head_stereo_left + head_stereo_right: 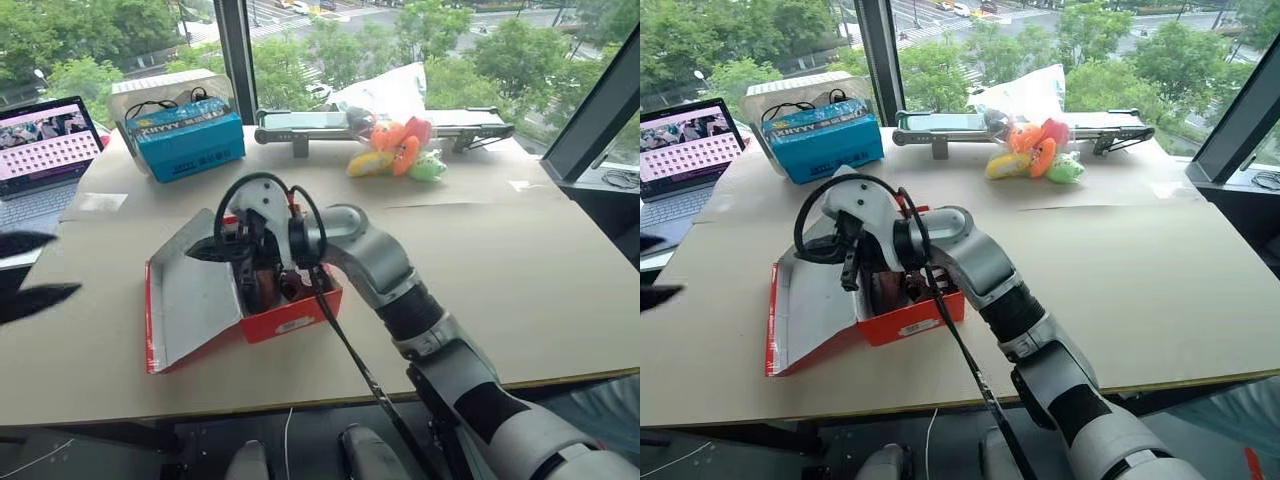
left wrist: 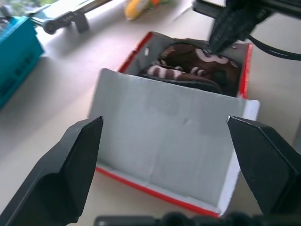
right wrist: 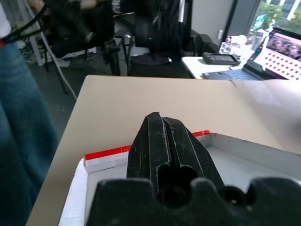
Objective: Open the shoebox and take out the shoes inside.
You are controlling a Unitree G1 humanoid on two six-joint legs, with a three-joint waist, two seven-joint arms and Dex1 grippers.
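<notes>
While a laptop (image 1: 45, 150) sits at the table's (image 1: 520, 290) far left edge, the left gripper (image 2: 164, 169) hangs at the left with its two black fingers spread wide, holding nothing and facing the shoebox (image 1: 290, 322). A blue box (image 1: 188, 140) stands behind, near the window. The red shoebox lies open near the table's front middle, its lid (image 1: 195, 295) folded back to the left, grey-white inside up. The dark brown striped shoes (image 2: 197, 66) rest inside the box. Above them the right gripper (image 1: 852, 268) has its fingers pressed together, empty, tips pointing left, well above the open lid. Farther right, by the window, lie orange and green plush toys (image 1: 398, 148).
</notes>
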